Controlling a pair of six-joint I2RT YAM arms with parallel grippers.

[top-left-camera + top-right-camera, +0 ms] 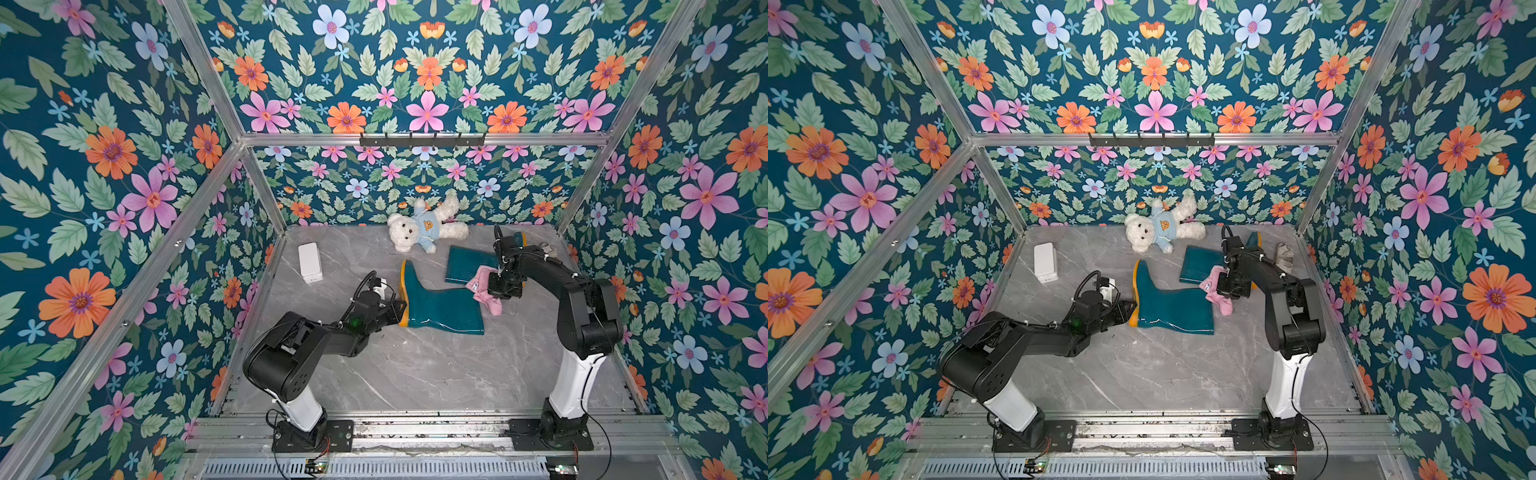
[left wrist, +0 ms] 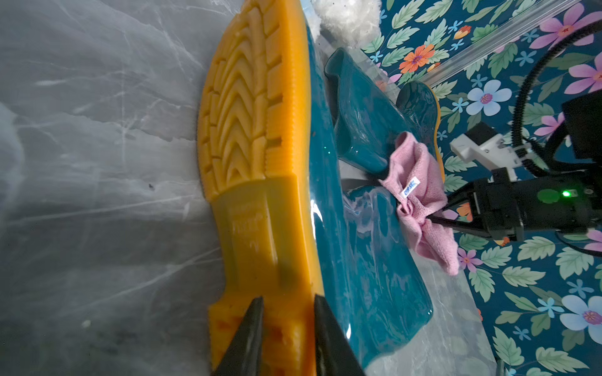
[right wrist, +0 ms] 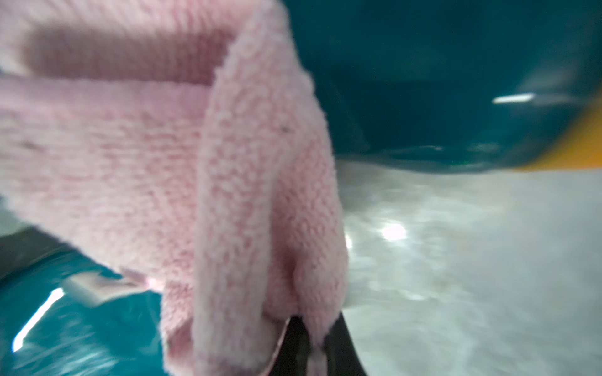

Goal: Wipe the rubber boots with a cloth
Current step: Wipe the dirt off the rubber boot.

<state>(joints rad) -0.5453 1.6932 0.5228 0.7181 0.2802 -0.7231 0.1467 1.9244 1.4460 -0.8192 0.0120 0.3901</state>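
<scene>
Left pincer [image 2: 288,298]: jaws part-closed astride the heel of the yellow sole of the near boot [image 1: 440,309], clamping it. This boot lies on its side mid-tabletop [image 1: 415,374], sole facing left, shaft pointing right. Right pincer [image 2: 438,213]: closed tight on a bunched fold of the pink cloth [image 1: 483,289]; the right wrist view shows the fabric pinched between the fingers. The cloth hangs at the open right end of the near boot's shaft, against its far side, just beside the far boot [image 1: 469,264]; contact with that one unclear. The far boot lies flat, further right, its foot partly hidden behind the right arm. Teddy bear [image 1: 424,230] at the far wall. White box [image 1: 309,262] far left. Grey mottled rag [image 1: 1284,255] in the far right corner.
</scene>
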